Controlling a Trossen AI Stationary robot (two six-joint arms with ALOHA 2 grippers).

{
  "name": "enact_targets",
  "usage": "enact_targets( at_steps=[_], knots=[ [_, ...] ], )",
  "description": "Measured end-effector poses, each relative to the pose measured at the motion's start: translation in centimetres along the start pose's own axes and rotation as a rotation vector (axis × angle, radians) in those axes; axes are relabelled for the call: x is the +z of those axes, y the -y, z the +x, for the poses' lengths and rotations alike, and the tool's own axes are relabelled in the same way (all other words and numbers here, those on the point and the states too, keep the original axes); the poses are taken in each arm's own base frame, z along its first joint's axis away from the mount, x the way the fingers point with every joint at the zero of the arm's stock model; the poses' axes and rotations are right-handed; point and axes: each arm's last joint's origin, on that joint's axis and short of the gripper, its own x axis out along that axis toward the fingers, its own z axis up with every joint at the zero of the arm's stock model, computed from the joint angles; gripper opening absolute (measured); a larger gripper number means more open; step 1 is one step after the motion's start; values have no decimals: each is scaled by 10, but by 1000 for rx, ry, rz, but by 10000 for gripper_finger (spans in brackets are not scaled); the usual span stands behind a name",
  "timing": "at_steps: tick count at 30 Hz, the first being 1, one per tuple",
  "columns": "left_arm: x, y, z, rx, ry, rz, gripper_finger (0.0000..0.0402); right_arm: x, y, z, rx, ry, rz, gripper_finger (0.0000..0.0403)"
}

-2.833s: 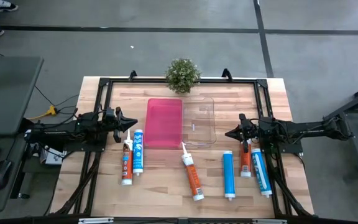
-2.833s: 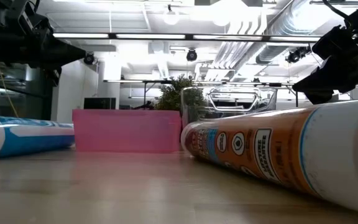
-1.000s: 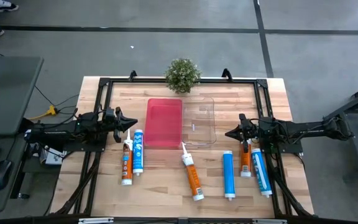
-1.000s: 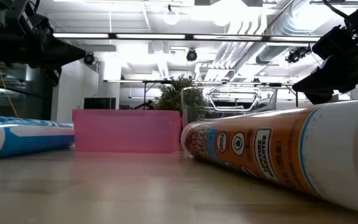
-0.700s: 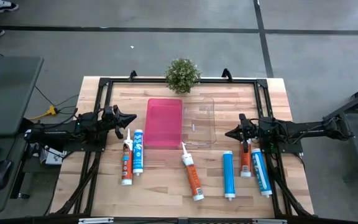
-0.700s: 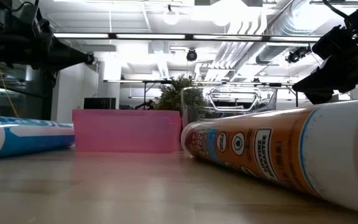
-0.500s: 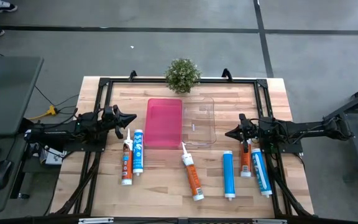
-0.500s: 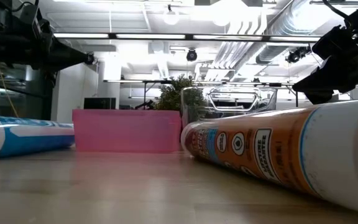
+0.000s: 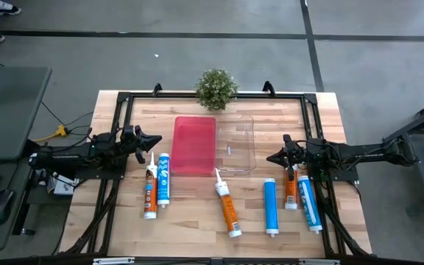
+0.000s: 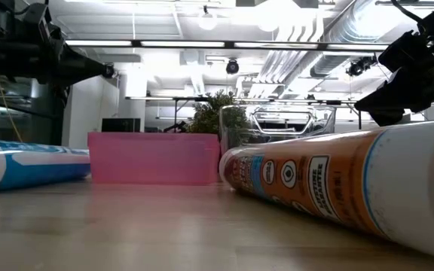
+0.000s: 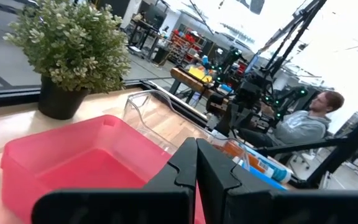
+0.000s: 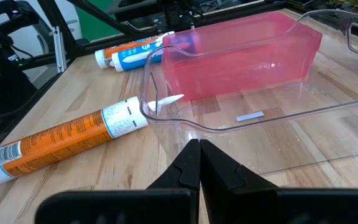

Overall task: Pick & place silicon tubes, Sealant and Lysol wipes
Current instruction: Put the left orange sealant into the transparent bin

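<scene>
Several sealant tubes lie on their sides on the wooden table. At the left are an orange tube [image 9: 150,193] and a blue tube [image 9: 163,179]. An orange tube [image 9: 227,207] lies in the middle, its nozzle at the clear bin [image 9: 235,143]. At the right lie a blue tube [image 9: 271,207], an orange tube [image 9: 291,193] and a blue tube [image 9: 309,205]. My left gripper [image 9: 157,139] is shut and empty above the table, left of the pink bin [image 9: 194,146]. My right gripper [image 9: 270,157] is shut and empty, right of the clear bin. No wipes show.
A potted plant [image 9: 216,88] stands at the far edge behind the bins. A black frame [image 9: 212,96] runs round the table. Bare wood lies along the near edge between the tubes. A seated person [image 11: 303,124] shows beyond the table in the left wrist view.
My left gripper has swung a little toward the table's far edge and stays shut. The tubes and bins have not moved.
</scene>
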Motion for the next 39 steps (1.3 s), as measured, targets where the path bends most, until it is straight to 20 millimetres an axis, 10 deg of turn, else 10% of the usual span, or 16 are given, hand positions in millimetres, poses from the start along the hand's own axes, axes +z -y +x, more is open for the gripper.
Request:
enact_targets(
  at_steps=[39],
  knots=[
    [-2,2,0,-70,-55,-32,0,0,0,0,0,0,0,1]
  ],
)
